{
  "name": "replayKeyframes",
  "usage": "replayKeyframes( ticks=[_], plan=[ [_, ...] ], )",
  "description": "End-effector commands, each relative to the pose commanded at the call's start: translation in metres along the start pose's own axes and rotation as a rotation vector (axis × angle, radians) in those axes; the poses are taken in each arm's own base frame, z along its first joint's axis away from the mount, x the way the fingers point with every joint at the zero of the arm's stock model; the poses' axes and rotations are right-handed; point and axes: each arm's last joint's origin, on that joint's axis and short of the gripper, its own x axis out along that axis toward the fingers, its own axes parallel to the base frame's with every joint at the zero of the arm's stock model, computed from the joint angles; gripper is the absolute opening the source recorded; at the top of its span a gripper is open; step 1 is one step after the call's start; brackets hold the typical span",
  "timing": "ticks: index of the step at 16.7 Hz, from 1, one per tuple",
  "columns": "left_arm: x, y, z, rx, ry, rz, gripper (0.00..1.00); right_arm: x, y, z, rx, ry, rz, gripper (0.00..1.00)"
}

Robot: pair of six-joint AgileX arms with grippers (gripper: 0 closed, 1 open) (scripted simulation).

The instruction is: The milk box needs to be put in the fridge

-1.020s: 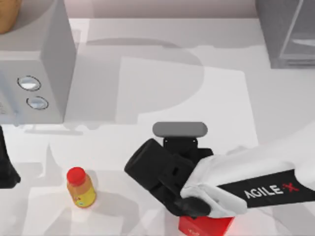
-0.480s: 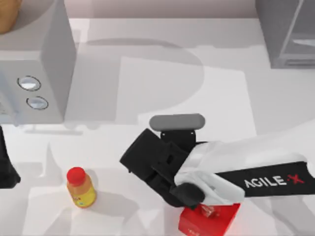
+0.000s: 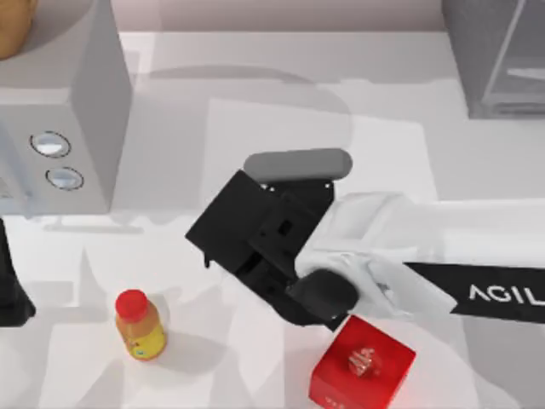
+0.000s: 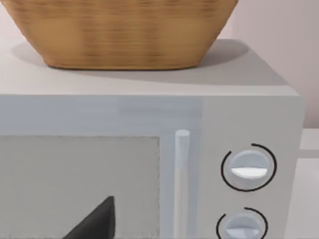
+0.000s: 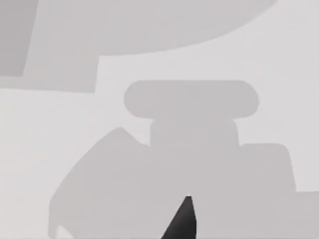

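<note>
The milk box's place could not be told. The fridge (image 3: 498, 60) stood at the far right. The right gripper (image 3: 255, 243) hung over mid-table, just beyond the red cube (image 3: 362, 366), its grasp unclear. The left arm (image 3: 10, 290) sat at the left edge.

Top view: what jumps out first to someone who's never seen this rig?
The right arm, white with a black wrist block, stretches in from the right side to mid-table. Just below it, at the near edge, sits the red cube box, and to the left the orange juice bottle with its red cap. A grey appliance with two dials fills the far left; the fridge stands in the far right corner.
</note>
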Motion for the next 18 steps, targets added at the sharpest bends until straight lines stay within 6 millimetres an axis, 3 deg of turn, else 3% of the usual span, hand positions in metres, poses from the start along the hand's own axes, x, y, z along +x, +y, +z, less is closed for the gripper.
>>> replayKeyframes(
  ticks=[6, 13, 15, 18],
  plan=[
    [0.000, 0.000, 0.000, 0.000, 0.000, 0.000, 1.00, -0.033, -0.014, 0.039, 0.068, -0.052, 0.009, 0.00],
    [0.000, 0.000, 0.000, 0.000, 0.000, 0.000, 1.00, -0.035, -0.017, 0.040, 0.067, -0.052, 0.011, 0.00],
    [0.000, 0.000, 0.000, 0.000, 0.000, 0.000, 1.00, -0.038, -0.029, 0.040, 0.064, -0.047, 0.025, 0.00],
    [0.000, 0.000, 0.000, 0.000, 0.000, 0.000, 1.00, -0.050, -0.066, 0.046, 0.102, -0.069, 0.085, 0.00]
  ],
)
